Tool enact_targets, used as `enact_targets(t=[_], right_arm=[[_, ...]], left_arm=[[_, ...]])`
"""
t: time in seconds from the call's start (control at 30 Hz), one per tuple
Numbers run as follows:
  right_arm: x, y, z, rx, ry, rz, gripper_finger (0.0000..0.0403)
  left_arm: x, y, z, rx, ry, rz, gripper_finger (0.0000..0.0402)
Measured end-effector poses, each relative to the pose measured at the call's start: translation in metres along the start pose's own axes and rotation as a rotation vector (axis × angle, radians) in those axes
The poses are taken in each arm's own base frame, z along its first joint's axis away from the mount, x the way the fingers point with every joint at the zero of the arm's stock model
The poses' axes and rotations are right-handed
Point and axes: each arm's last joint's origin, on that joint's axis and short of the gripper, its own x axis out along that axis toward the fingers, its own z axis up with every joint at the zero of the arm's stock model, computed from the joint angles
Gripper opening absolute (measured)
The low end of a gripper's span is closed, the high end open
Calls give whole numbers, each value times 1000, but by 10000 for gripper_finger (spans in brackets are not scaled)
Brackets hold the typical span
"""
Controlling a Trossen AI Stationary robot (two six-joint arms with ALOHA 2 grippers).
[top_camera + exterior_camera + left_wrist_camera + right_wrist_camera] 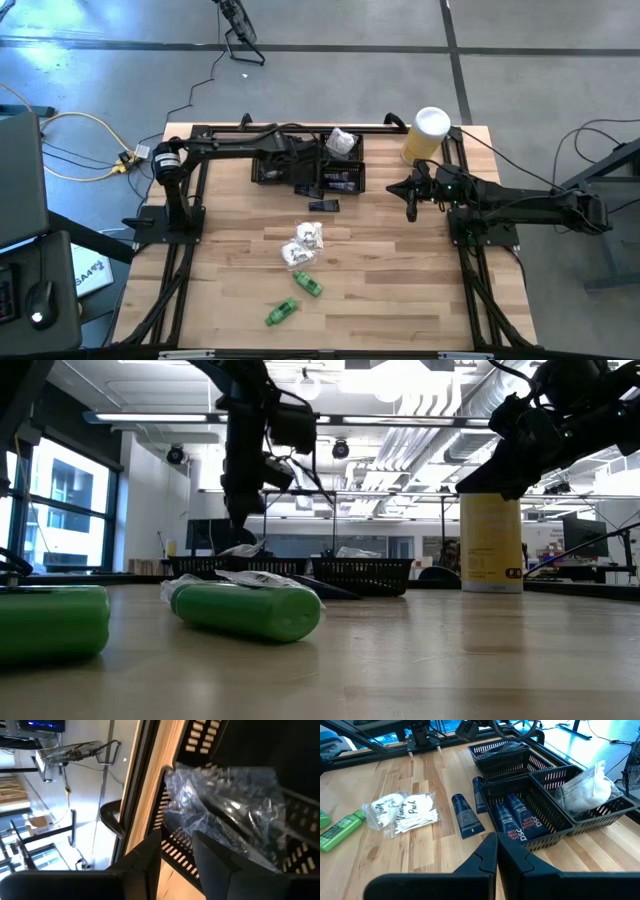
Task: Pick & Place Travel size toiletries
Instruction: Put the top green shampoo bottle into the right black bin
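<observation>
Toiletries scattered over a pale wood-plank tabletop (400,290), plus four black mesh baskets (530,812) clustered at far centre. Two green tubes, smooth plastic, rounded: one green tube (306,284) mid-tabletop, long axis diagonal, the other green tube (282,312) nearer the near edge, also diagonal. Crinkly clear sachets of cotton swabs (402,812), flat and lumpy, lie just far of the green tubes. Two navy tubes (466,815) lie flat on the wood just beside the baskets, caps pointing toward the left side; more navy tubes (512,822) lie side by side inside one basket. White crinkly sachet (585,790) fills the neighbouring basket. Clear crumpled plastic packet (225,815) sits in the far-left basket.

Left pincer (177,855) hovers over that far-left basket, right above the clear packet, fingers parted a little with a gap between them, nothing held. Right pincer (496,851) hangs over the right-centre tabletop, clear of the items, fingers closed together, holding nothing.

Yellow cylinder with white lid (427,135) stands upright at the far right corner. Near half of the tabletop is mostly bare wood on both sides of the green tubes; black frame rails run along the left and right edges.
</observation>
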Motion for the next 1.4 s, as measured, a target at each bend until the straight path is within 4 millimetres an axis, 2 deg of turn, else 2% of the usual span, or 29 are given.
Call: enact_targets(t=[0.23,0.5,0.63,0.73,0.93,1.4], right_arm=[[0,0,0,0,0,0,2],[0,0,0,0,4,1,2],[0,1,-1,13,9,24,2],[0,2,-1,37,19,57,2],[0,2,-2,81,27,83,2],[-1,4,12,41,-116,94,3]], left_arm=[[-16,1,9,64,-62,-40,86],[-41,-22,12,280,-186,-89,9],[-50,-22,10,312,-248,-149,6],[-53,-28,7,304,-358,-202,1],[-51,-41,-13,256,-665,-349,1],[-53,-24,-87,192,-1084,-325,1]])
